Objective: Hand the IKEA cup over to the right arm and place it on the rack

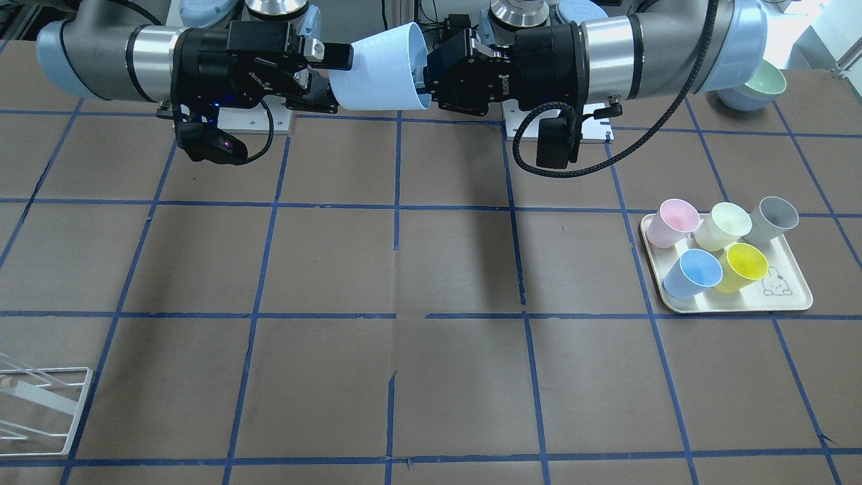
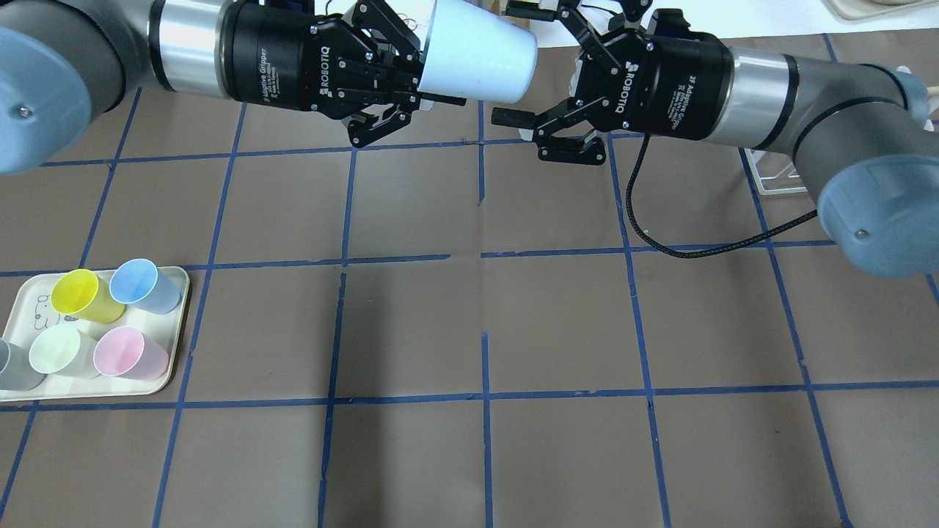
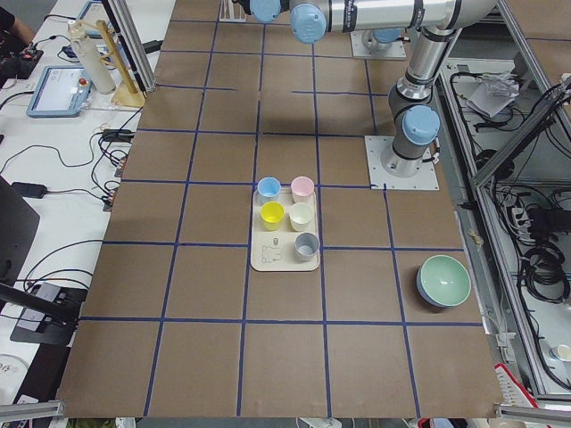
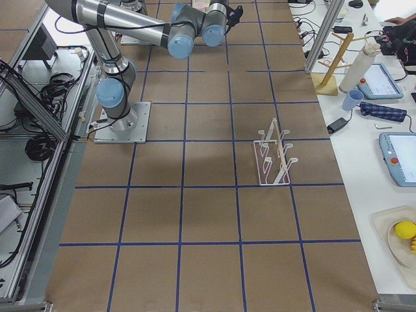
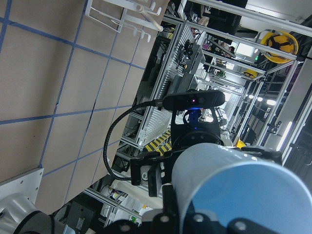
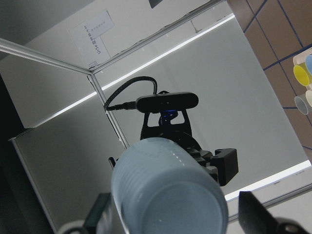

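Observation:
The pale grey-blue IKEA cup point(image 2: 477, 55) lies on its side in the air above the table's far middle. My left gripper point(image 2: 422, 77) is shut on its rim, and the mouth faces that gripper point(image 1: 431, 74). My right gripper point(image 2: 510, 62) is open. Its fingers straddle the cup's base end with a gap on each side, as the right wrist view shows around the cup point(image 6: 165, 190). The cup also shows in the front view point(image 1: 377, 74) and the left wrist view point(image 5: 229, 185). The white wire rack point(image 1: 40, 404) stands on the robot's right side of the table point(image 4: 273, 153).
A cream tray point(image 2: 172, 323) with a bear drawing holds several cups, among them a sky-blue cup point(image 2: 143, 284) and a grey one point(image 1: 774, 219), on the robot's left. Stacked bowls point(image 1: 761, 84) sit near the left arm's base.

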Tool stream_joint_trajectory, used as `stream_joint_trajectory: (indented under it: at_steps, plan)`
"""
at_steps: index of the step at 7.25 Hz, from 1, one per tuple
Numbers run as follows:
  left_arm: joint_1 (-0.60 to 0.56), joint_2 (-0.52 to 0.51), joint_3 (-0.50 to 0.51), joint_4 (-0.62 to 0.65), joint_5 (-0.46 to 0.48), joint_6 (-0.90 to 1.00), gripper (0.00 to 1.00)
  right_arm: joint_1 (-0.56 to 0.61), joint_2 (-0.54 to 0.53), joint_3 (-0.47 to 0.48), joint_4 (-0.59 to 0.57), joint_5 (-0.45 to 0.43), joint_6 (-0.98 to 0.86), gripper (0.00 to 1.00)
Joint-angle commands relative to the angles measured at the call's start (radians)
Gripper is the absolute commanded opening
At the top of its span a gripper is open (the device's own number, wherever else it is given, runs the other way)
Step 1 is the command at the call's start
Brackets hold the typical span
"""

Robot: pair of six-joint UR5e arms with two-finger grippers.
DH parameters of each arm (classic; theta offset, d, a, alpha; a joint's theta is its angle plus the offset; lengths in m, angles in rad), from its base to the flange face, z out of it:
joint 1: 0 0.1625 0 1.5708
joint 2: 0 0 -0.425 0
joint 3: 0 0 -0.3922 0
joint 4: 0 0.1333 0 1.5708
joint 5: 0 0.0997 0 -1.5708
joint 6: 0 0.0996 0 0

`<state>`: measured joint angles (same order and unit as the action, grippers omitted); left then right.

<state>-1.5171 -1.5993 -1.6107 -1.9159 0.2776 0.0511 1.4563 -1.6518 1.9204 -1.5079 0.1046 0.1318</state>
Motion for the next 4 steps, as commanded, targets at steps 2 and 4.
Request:
stream_joint_trajectory:
  at_steps: [2, 4]
  plan:
    - [0.000, -0.002, 0.000, 0.000, 0.003, 0.001, 0.24, 0.009, 0.001, 0.000, 0.000, 0.000, 0.006, 0.55]
    - [0.002, -0.002, 0.000, 0.000, 0.005, -0.010, 0.93, 0.007, 0.006, -0.006, 0.000, 0.000, 0.018, 0.34]
